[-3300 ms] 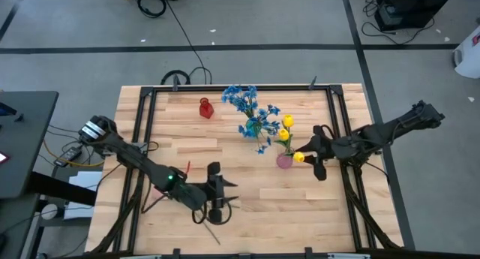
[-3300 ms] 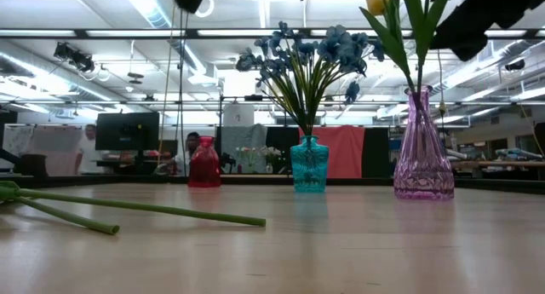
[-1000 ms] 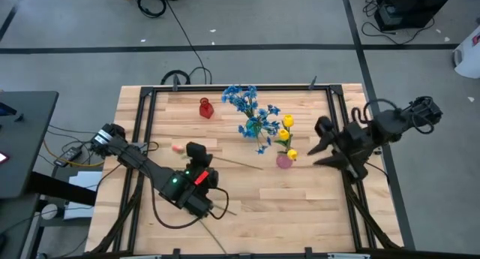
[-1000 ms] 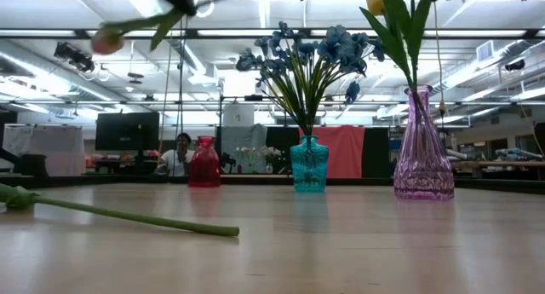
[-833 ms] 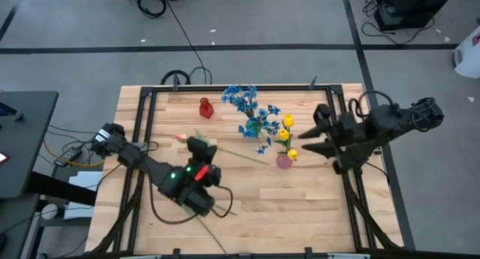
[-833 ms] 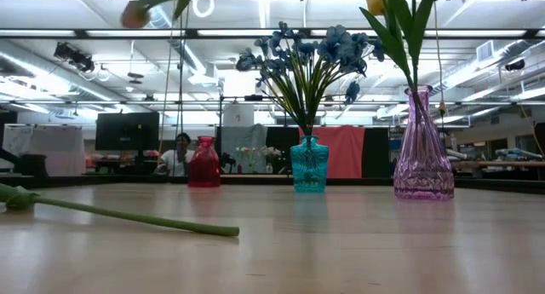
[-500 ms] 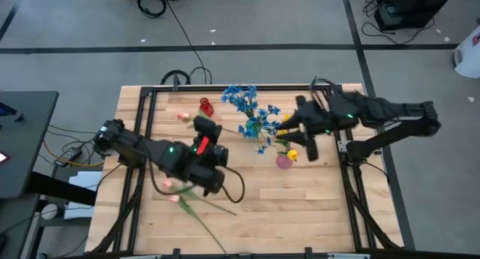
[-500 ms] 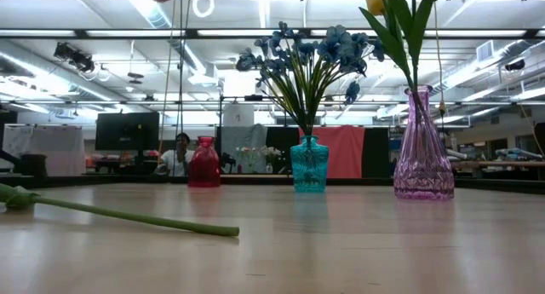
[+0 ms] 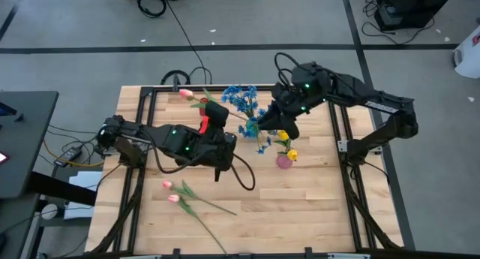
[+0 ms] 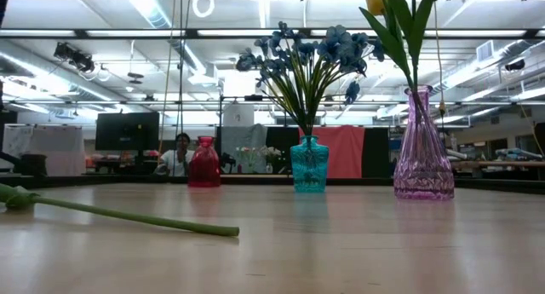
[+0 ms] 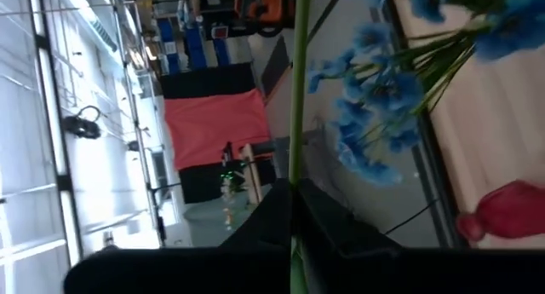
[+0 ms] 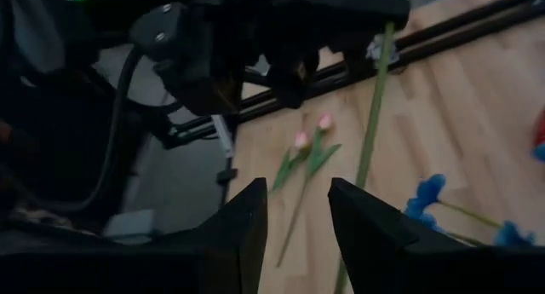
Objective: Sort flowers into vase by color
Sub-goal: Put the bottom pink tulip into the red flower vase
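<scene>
My left gripper [image 9: 213, 109] is shut on a pink tulip [image 9: 185, 94], high over the table's far middle; the red vase [image 10: 204, 162] is partly hidden beside it in the high view. My right gripper [image 12: 298, 234] stands open and holds nothing, above the blue flowers [image 9: 247, 107] in the teal vase [image 10: 308, 164] and the yellow tulips [image 9: 285, 131] in the purple vase [image 10: 421, 153]. Two pink tulips [image 9: 171, 191] lie flat on the near-left boards. My left gripper pinches the tulip's green stem [image 11: 295, 170] between its two fingers, part way along it. In the high view the bloom sticks out toward the far-left corner and the stem's tail [image 9: 241, 118] runs toward the blue flowers. The tulip is lifted clear of the table.
A black frame rail [image 9: 142, 116] runs round the wooden table top. Bare boards [image 9: 300, 206] lie on the near right. Beyond the far edge, in the low view, a person [image 10: 180, 153] sits in the room behind.
My left gripper has risen and gone toward the far edge with the pink tulip, rolling as it went; the bloom now hangs over the far-left part. My right gripper has swung from the right edge toward the table's middle, over the blue and yellow flowers.
</scene>
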Available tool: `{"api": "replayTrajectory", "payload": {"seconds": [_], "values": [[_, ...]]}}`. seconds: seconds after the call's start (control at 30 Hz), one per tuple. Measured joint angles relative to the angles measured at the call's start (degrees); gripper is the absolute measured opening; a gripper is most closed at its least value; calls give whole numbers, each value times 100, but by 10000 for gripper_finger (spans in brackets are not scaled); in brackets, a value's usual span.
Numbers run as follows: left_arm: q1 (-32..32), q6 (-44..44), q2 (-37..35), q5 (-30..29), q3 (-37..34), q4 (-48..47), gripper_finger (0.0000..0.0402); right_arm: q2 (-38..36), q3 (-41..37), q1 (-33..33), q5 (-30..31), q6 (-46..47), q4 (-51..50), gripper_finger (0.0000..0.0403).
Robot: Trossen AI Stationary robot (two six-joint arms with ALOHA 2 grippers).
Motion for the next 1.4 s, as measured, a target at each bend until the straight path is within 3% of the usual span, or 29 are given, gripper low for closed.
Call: {"api": "replayTrajectory", "payload": {"seconds": [0.23, 0.47, 0.87, 1.13, 1.4], "values": [[61, 423, 0, -40, 0, 428, 13, 228, 64, -224, -147, 195, -153, 141], [64, 429, 0, -42, -2, 427, 13, 202, 64, -353, 208, 49, -314, 141], [99, 436, 0, -42, -6, 452, 13, 230, 64, -180, 147, -85, -90, 134], [221, 715, 0, -48, -7, 904, 13, 396, 62, -152, 152, -210, -91, 85], [227, 1008, -2, 57, -7, 1534, 21, 398, 60, -149, 278, -769, -121, 9]]}}
